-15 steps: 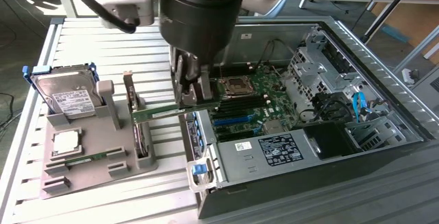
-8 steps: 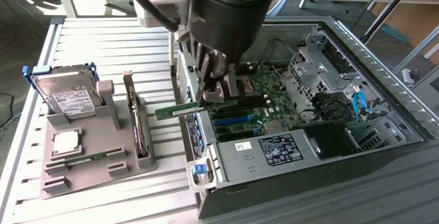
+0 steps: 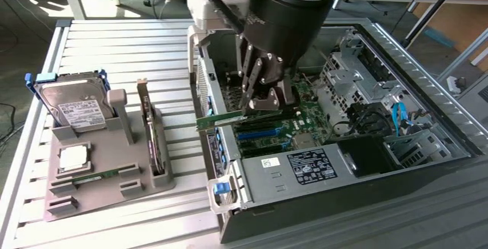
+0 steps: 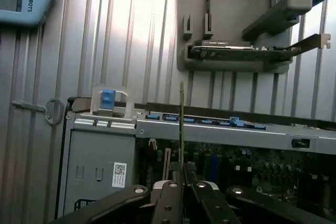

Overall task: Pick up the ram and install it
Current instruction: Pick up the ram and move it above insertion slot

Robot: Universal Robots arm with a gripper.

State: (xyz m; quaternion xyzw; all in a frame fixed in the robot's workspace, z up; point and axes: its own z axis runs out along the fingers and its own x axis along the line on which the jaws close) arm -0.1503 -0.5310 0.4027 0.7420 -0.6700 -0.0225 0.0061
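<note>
Ram sticks: two. One ram (image 3: 225, 121) (image 4: 181, 124) is pinched in the single gripper (image 3: 263, 105) (image 4: 182, 174) above the case (image 3: 415, 75). The second ram (image 3: 95, 176) lies flat on the grey holder (image 3: 99, 196), at eight o'clock from the first.
One hard drive (image 3: 76, 107), at the holder's twelve o'clock end.
One processor chip (image 3: 74, 157), mid-holder.
One expansion card (image 3: 155, 140), upright along the holder's three o'clock edge.
One case, one holder.
One power supply (image 3: 301, 169), at the case's six o'clock.
The blue board slots (image 3: 258, 133): perhaps two, partly hidden.

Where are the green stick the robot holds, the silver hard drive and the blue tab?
Long thin green ram stick (image 3: 228, 120): exterior view, mid-board.
Silver box-shaped metal hard drive (image 3: 67, 97): exterior view, its top face.
Small blue plastic tab (image 3: 221, 188): exterior view, its centre.
</note>
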